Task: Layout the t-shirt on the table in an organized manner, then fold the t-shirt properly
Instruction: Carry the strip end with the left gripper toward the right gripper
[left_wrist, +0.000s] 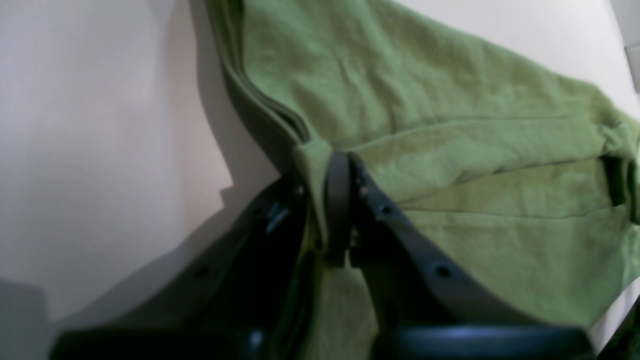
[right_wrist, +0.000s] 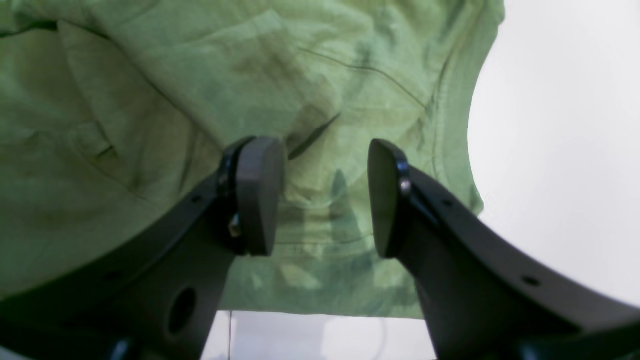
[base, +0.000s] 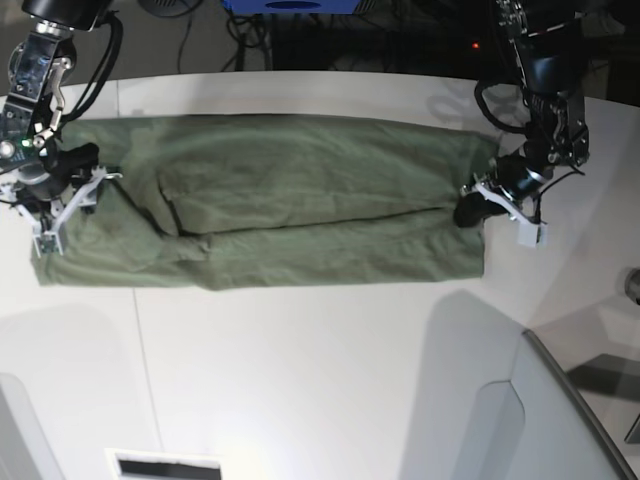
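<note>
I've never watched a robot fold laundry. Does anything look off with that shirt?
Slightly. The t-shirt lies as a long band on the table, but a diagonal crease runs across it. The left gripper pinches one end; the right gripper is open over the other.

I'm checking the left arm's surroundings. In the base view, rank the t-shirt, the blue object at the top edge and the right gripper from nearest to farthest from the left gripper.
From the left gripper:
1. t-shirt: clamped in it, at the shirt's end on the view's right.
2. blue object: top edge, near the middle.
3. right gripper: over the shirt's far end, on the view's left.
</note>
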